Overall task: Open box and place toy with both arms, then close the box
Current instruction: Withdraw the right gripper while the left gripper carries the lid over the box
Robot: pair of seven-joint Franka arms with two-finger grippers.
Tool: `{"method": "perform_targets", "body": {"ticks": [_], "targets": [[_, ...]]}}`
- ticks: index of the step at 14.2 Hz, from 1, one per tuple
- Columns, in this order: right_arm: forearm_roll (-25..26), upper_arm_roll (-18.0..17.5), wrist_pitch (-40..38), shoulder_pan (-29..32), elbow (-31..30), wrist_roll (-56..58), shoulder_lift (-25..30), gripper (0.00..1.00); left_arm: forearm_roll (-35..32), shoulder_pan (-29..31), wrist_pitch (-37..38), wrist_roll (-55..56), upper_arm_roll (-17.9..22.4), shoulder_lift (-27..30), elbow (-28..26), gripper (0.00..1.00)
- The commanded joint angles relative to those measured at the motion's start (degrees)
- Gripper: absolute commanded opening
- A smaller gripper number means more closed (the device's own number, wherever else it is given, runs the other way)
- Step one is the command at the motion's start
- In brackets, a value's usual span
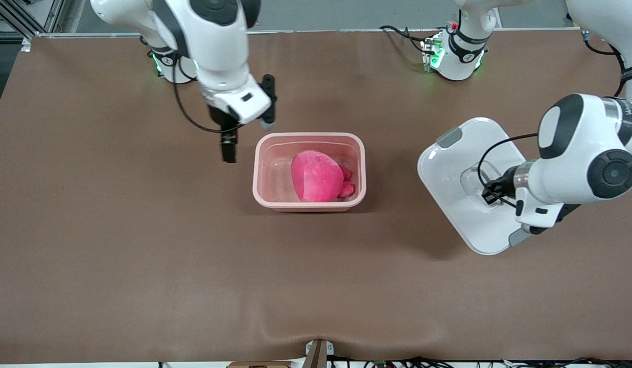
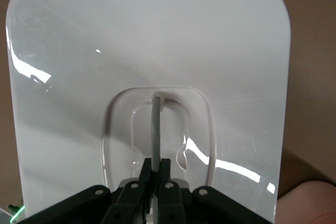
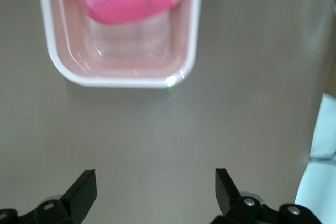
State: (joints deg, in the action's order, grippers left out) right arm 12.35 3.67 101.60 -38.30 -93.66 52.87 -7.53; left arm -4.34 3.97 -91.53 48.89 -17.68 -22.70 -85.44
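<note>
Front view: the toy (image 1: pixel 317 177) lies in the box (image 1: pixel 309 206). The right gripper (image 1: pixel 247 135) hangs over the table beside the box, jaws spread wide. The left gripper (image 2: pixel 155 174), toward the left arm's end, pinches the lid's (image 1: pixel 466 168) handle (image 2: pixel 156 132).

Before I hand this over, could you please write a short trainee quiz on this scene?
1. True or false: the hot-pink plush toy lies inside the pale pink plastic box.
2. The left gripper is shut on: A) the toy B) the white lid's clear handle C) nothing
3. Fill in: the right gripper hangs ____ over the brown table beside the box.

Key: 1 true; 2 B; 3 open
</note>
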Motion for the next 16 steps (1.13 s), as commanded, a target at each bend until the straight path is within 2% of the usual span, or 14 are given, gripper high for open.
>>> {"method": "perform_targets", "body": {"ticks": [1, 6, 9, 12, 13, 16], "targets": [[0.1, -0.9, -2.7, 7.1, 0.1, -1.0, 1.8, 1.00, 1.7, -2.7, 0.2, 6.0, -0.2, 0.6, 1.0, 0.00], [-8.3, -0.9, -3.7, 21.0, 0.2, -2.4, 2.6, 1.00, 3.9, -10.2, -0.1, 22.3, -0.1, 0.5, 4.2, 0.00], [-10.9, -1.0, -10.0, 27.9, 3.3, -6.2, 2.2, 1.00, 5.2, -14.0, -2.9, 29.0, -0.3, 0.6, 4.4, 0.00], [-9.3, -1.0, -12.7, 29.3, 6.6, -16.4, 2.3, 1.00, 4.8, -18.9, -4.0, 42.1, -0.4, 0.7, 4.6, 0.00], [-8.0, -1.1, -12.4, 30.0, 7.2, -19.7, 2.5, 1.00, 4.9, -19.8, -5.5, 45.5, -0.4, 0.6, 4.5, 0.00], [-8.3, -0.8, -12.6, 32.0, 8.1, -33.9, 2.5, 1.00, 5.4, -23.1, -11.3, 53.8, -0.4, -0.7, 4.5, 0.00]]}}
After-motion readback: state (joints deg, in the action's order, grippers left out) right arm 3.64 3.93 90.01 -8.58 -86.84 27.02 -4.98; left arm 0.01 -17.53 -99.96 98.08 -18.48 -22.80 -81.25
